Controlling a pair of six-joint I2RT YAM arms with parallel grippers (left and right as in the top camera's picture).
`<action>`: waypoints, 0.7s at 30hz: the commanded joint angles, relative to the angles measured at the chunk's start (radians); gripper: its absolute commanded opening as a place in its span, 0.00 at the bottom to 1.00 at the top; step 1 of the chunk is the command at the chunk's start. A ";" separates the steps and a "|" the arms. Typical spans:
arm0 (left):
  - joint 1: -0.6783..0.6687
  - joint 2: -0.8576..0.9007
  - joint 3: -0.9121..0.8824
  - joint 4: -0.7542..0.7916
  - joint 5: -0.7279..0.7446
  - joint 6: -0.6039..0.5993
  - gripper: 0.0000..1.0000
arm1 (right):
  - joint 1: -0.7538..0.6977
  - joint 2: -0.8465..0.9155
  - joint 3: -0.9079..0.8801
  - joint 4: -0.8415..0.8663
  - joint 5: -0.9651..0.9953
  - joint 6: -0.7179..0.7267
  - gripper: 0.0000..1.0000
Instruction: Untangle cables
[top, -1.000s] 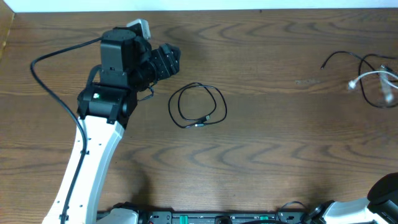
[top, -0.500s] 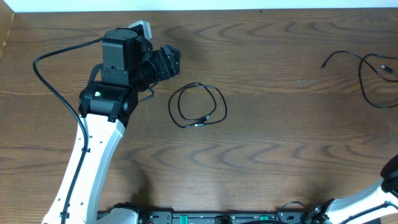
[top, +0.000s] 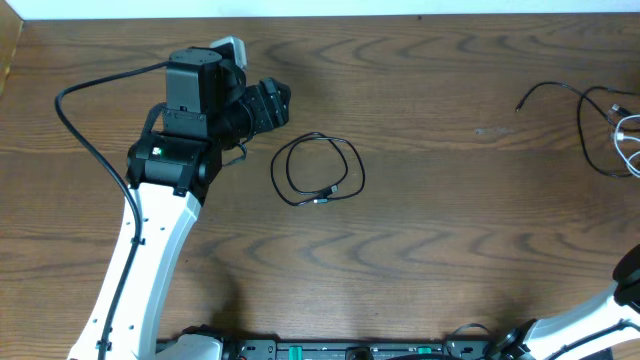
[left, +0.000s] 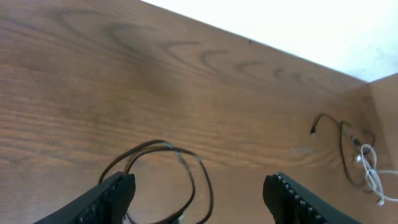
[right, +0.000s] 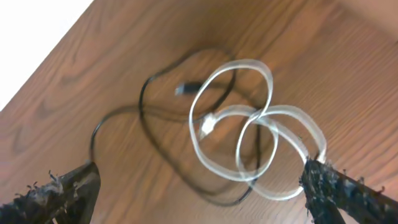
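Two cables lie tangled at the table's far right edge: a thin black cable (top: 581, 125) and a white cable (top: 627, 135). The right wrist view looks down on them, the white cable (right: 247, 61) looped over the black cable (right: 142, 99). My right gripper (right: 199, 186) hangs above them, open wide and holding nothing. A separate black cable coil (top: 318, 170) lies mid-table. My left gripper (top: 275, 103) hovers just left of it, open and empty. In the left wrist view the coil (left: 152, 145) shows between and ahead of the fingers (left: 115, 193).
The left arm (top: 160, 230) stretches from the front edge to the back left. Part of the right arm (top: 625, 290) shows at the front right corner. The table's back edge (top: 400, 16) meets a white wall. Bare wood lies between coil and tangle.
The white cable at the right edge left the overhead view half a second ago and now shows there again, shifted right. The left arm barely moved.
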 joint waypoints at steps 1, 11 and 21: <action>0.004 0.009 0.018 -0.031 -0.002 0.092 0.71 | 0.058 -0.100 0.048 -0.070 -0.087 -0.012 0.99; 0.002 0.207 0.018 -0.219 0.000 0.278 0.67 | 0.315 -0.130 0.045 -0.225 -0.151 -0.059 0.99; -0.036 0.427 0.018 -0.251 -0.116 0.126 0.55 | 0.459 -0.130 0.045 -0.227 -0.122 -0.059 0.99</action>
